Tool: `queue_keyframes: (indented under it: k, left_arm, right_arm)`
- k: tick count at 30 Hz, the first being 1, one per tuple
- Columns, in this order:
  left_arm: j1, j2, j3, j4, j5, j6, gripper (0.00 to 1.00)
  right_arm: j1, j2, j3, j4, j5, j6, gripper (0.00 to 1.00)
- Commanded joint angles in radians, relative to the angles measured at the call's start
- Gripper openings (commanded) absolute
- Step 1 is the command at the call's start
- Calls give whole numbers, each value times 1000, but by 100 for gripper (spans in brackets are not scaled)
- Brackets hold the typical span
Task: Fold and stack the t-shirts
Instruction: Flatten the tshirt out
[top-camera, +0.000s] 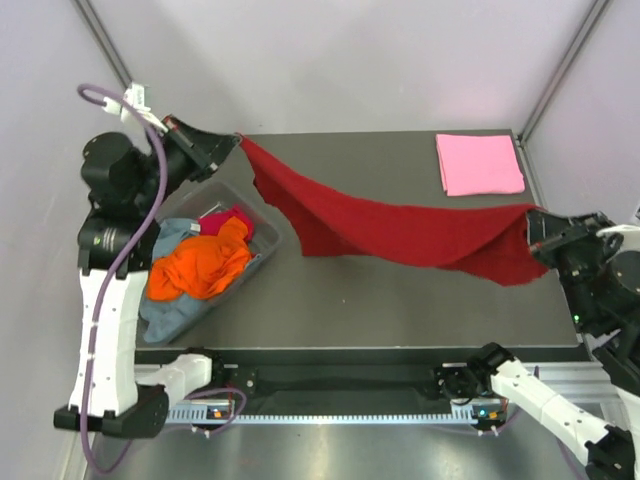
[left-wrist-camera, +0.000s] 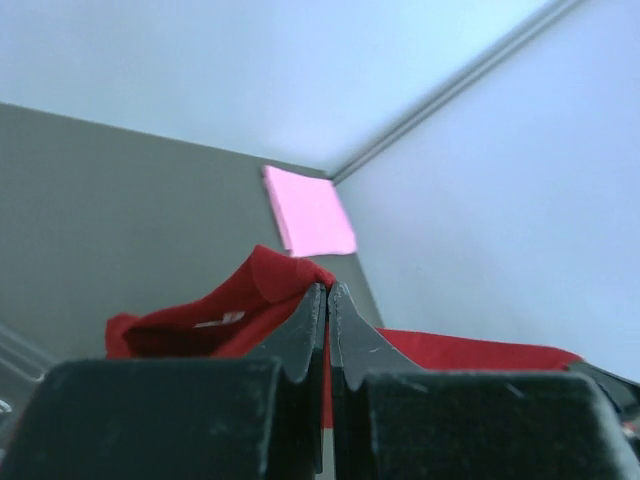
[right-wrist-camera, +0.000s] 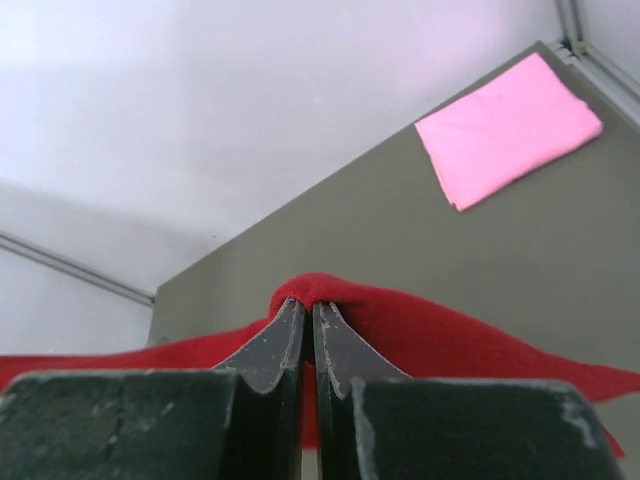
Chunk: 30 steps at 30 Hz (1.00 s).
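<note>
1. We are holding the dark red t-shirt (top-camera: 400, 225) in the air, stretched between our two grippers. It is sagging in a long, creased band over the table (top-camera: 400, 300), and we cannot tell whether its lowest edge is touching the surface.
2. Our left gripper (top-camera: 237, 140) is pinching one end with its jaws pressed together on a fold of red cloth. A white neck label (left-wrist-camera: 220, 320) is showing just below and to one side of its fingertips.
3. Our right gripper (top-camera: 532, 230) is clamping the other end with its jaws closed, and the red cloth is bunching over its tips.
4. A light pink t-shirt (top-camera: 479, 163) is lying folded flat on the table beyond the right gripper, apart from the red cloth.
5. A clear plastic tub (top-camera: 262, 222) is sitting just below the left gripper, near the hanging red edge. It is holding an orange t-shirt (top-camera: 200, 265), a magenta t-shirt (top-camera: 232, 220) and a grey-blue t-shirt (top-camera: 170, 310) in a loose heap.
</note>
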Motion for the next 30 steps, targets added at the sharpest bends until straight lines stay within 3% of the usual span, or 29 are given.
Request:
queue_keyframes:
  k: [1,5,7,11,14,17,18,24,30]
  left_arm:
    - [-1,-76,5,88,72,-76,0]
    - [-1,-114,-47,113,63,-125,0]
    - [-1,-124,-150,149,25,-130,0]
    - [-6,-49,-311,244,66,-149,0]
    - [-70,91,-380,274,5,-84,0]
    - [-157,222,-398,312,-74,-36,0]
    - [-190,257,-406,338,-66,-41,0]
    - [-279,572,-288,394,-111,-13,0]
    - [-277,866,-14,311,-143,80,0]
  right_arm:
    - [-9,-11,34,-85,53,-2,0]
    - [-8,47,56,-96,76,-31,0]
    - [-8,99,50,-119,88,-43,0]
    - [-9,235,-28,-122,89,-61,0]
    - [-41,288,-108,-122,119,-54,0]
    - [-162,302,-227,-60,67,-84,0]
    - [-264,305,-257,-5,-23,-128,0]
    - [-651,488,-389,158,-445,-304,0]
    - [-721,720,-319,235,-510,-258,1]
